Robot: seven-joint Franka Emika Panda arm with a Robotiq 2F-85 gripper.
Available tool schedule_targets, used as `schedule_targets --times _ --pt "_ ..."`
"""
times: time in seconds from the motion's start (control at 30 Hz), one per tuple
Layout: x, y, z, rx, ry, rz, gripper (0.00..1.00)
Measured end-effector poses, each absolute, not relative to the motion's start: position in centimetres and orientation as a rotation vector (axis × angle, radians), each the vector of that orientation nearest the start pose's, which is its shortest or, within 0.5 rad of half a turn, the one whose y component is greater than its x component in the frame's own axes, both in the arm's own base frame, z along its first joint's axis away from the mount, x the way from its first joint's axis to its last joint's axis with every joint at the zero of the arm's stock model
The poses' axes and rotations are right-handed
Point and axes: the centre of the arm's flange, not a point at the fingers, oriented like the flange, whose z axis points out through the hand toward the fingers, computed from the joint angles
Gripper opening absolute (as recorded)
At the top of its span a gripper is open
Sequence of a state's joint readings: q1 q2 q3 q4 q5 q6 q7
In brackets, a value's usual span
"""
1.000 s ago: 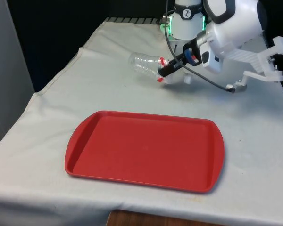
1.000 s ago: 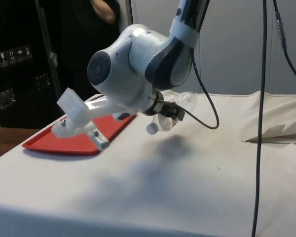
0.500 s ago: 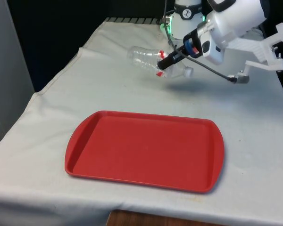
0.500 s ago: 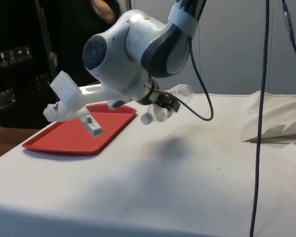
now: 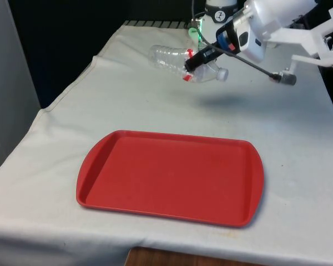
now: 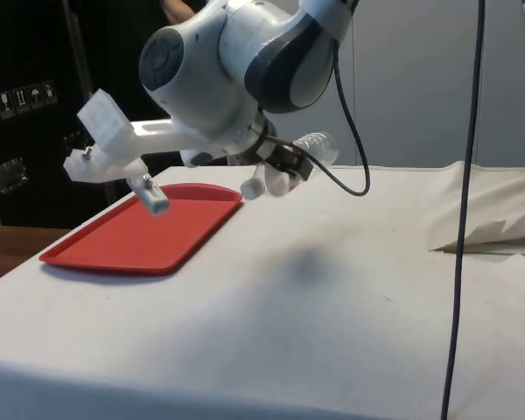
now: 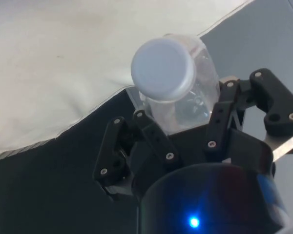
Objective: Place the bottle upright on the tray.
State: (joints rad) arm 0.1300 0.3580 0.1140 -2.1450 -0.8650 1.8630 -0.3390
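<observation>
Your gripper (image 5: 195,62) pinches the bottle (image 5: 180,62), which lies sideways in the air over the far worktop (image 5: 299,144), well apart from the red tray (image 5: 169,177). Carry it over the tray, turn the cap (image 7: 162,68) up, then lower slowly.

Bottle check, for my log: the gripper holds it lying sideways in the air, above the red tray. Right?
Not quite. The gripper does hold the bottle sideways in the air, but beyond the red tray, over bare cloth toward the table's far end. The front view shows it; the side view agrees.
</observation>
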Motion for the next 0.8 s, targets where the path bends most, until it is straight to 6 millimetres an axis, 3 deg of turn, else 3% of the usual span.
schedule_targets --times 0.8 --pt "51.2 6.7 26.4 2.053 1.192 -0.672 0.14"
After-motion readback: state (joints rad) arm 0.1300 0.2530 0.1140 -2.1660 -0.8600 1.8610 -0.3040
